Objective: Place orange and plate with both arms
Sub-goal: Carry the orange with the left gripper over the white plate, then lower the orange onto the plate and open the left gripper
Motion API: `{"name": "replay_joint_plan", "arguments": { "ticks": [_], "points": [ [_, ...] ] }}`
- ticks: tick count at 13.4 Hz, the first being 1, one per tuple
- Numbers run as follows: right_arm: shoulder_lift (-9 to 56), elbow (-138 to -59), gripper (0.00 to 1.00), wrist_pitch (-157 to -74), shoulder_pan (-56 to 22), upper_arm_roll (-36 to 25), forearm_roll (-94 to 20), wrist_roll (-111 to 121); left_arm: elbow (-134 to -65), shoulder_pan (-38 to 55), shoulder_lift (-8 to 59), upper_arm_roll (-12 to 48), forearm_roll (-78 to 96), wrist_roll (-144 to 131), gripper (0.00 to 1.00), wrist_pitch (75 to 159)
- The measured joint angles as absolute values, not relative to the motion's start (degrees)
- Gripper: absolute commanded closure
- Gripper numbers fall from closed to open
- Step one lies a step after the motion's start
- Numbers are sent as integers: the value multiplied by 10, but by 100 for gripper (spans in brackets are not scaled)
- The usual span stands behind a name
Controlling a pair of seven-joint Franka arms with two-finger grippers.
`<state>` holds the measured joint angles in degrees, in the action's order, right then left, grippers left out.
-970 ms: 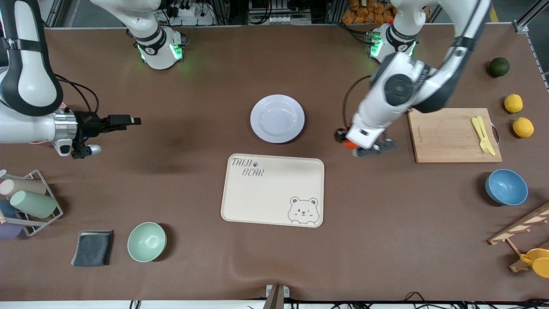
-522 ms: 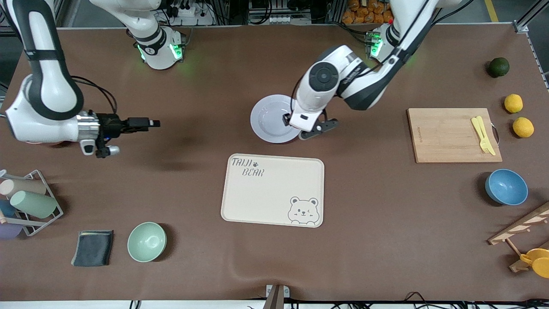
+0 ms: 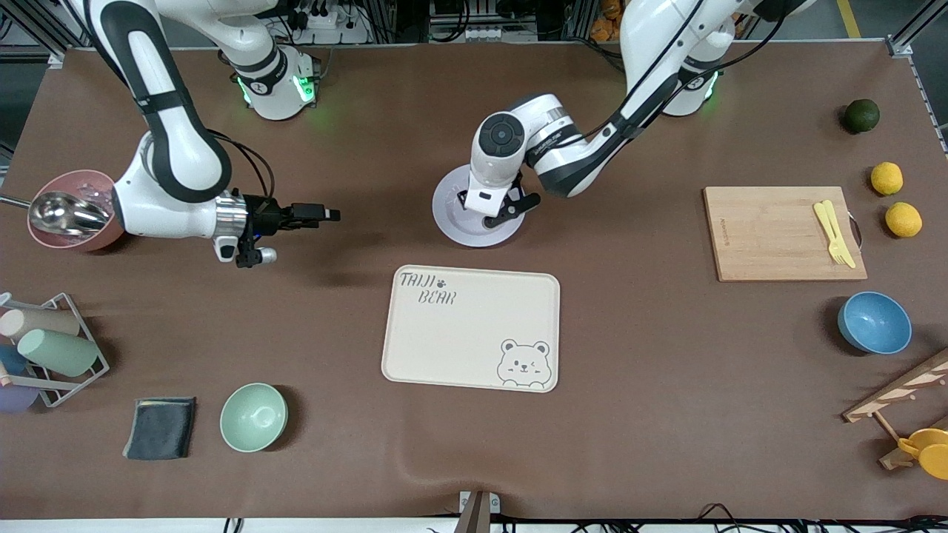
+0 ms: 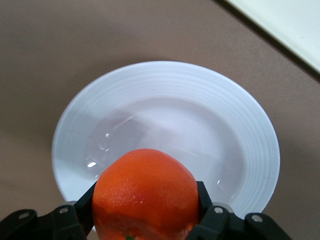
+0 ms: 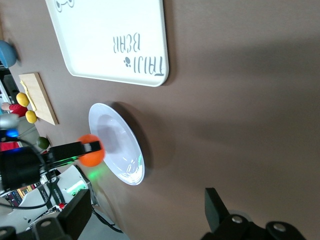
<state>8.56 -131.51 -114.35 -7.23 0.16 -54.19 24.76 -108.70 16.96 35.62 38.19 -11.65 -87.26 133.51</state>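
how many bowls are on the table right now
3. A pale green bowl beside the dark cloth, a blue bowl nearer the camera than the cutting board, and a pink bowl holding a metal scoop by the right arm. None seems hidden.

Plate [image 3: 455, 226]: left gripper [image 4: 145, 227] with orange [image 4: 146, 195] hangs over it, blocking access from above. Bare table [image 3: 370, 170] between plate and right gripper [image 3: 326, 215].

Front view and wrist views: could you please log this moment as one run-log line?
left gripper: shut on orange, over plate | right gripper: open, empty, over table | tray: empty
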Motion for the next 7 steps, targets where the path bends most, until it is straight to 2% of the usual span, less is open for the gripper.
{"name": "replay_joint_plan", "arguments": {
  "ticks": [2,4,5,6,7],
  "points": [
    [88,-1324,0,-1145,-74,1,-581,265,-1084,170,374,381,-120,-873,85,1349],
    [93,-1339,0,-1180,-92,1,-622,289,-1081,176,387,380,-127,-873,68,1355],
    [98,-1352,0,-1203,-110,1,-665,321,-1080,180,392,378,-129,-873,40,1361],
    [105,-1364,0,-1219,-130,2,-714,356,-1080,182,395,376,-130,-873,0,1364],
    [116,-1372,0,-1229,-147,2,-749,381,-1080,184,396,374,-130,-873,0,1366]
  ]
}}
